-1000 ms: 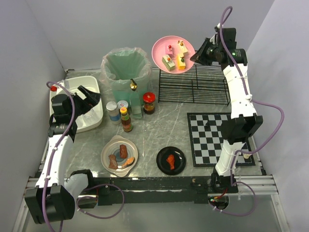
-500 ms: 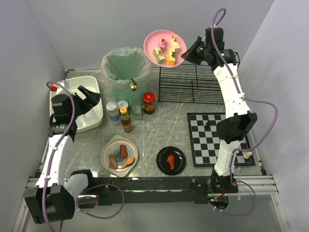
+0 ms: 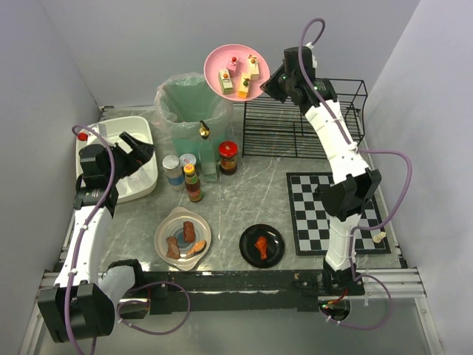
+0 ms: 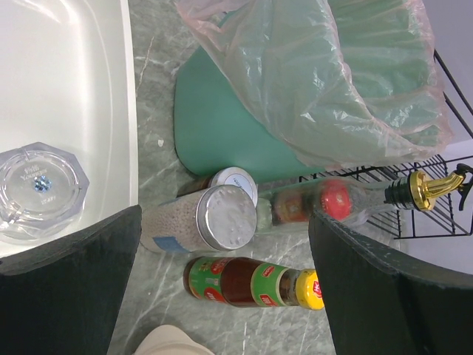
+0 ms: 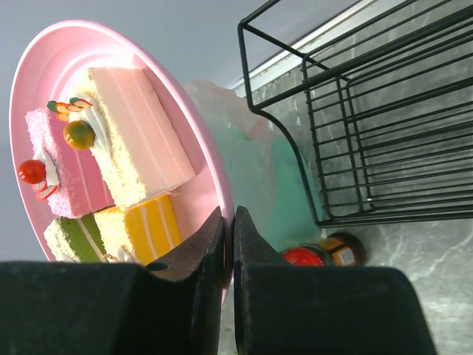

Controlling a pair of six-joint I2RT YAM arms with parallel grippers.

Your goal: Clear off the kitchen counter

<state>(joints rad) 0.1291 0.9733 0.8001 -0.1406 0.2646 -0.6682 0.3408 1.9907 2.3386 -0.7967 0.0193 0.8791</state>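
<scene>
My right gripper [image 3: 270, 83] is shut on the rim of a pink plate [image 3: 235, 72] with several cake pieces, held high beside the green bin [image 3: 193, 107] lined with a clear bag. In the right wrist view the plate [image 5: 111, 148] is pinched between the jaws, tilted. My left gripper [image 3: 137, 150] is open and empty above the white tub [image 3: 148, 129] edge. On the grey marble kitchen counter [image 3: 244, 200] stand a sauce bottle [image 3: 194, 185], jars [image 3: 172, 168], a red-lidded jar [image 3: 228, 155], a beige dish [image 3: 182, 237] with food and a black plate [image 3: 261, 245] with food.
A black wire rack [image 3: 303, 122] stands at the back right. A checkered mat [image 3: 325, 211] lies at the right. The tub holds a glass ashtray [image 4: 37, 191]. A gold-spouted bottle [image 4: 421, 188] leans by the bin. Grey walls close in both sides.
My right arm has carried the pink plate leftward from over the wire rack to beside the bin's top. The left arm has not moved.
</scene>
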